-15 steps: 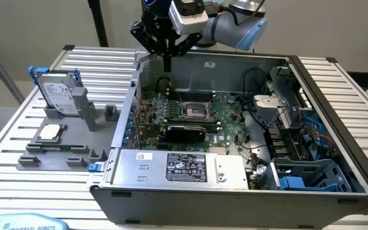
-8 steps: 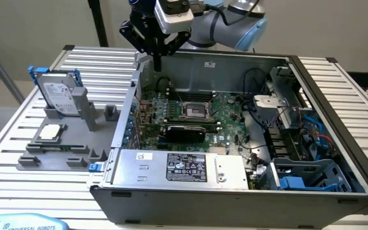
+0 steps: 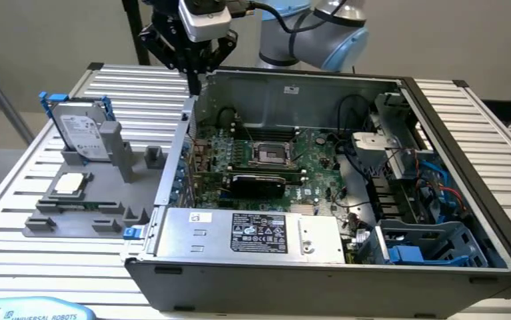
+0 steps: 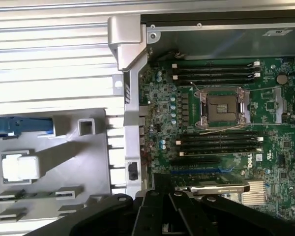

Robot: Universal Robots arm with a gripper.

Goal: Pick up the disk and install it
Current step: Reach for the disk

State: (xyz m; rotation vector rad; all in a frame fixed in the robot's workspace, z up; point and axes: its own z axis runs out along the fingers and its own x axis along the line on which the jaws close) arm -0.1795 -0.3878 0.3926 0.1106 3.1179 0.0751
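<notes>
**Exterior view**
- Bench: slatted metal top carrying all items listed.
- Computer case: lies on its side with the side panel off. Inside are a green motherboard with a bare processor socket, and a silver power supply with a black label along the near edge. A blue plastic cage sits in the near corner on the exterior view's right.
- Grey fixture: on the bench, just beside the case on the exterior view's left.
- Disk: stands upright in a slot at the far end of the fixture, white label showing, blue bracket around it. It is outside the case and nothing is touching it.
- Small square chip: lies flat on the fixture, nearer the camera than the disk.
- End effector: points down over the far end of the case wall on the exterior view's left. Tips drawn together, gripping nothing, apart from the disk.

**Wrist view**
- End effector: dark, closed and empty, over the motherboard edge.
- Processor socket: between rows of memory slots.
- Grey fixture: on the bench, beside the case wall.
- Disk: seen edge-on as a blue strip in the fixture.
- Chip: just beside the disk.
</notes>
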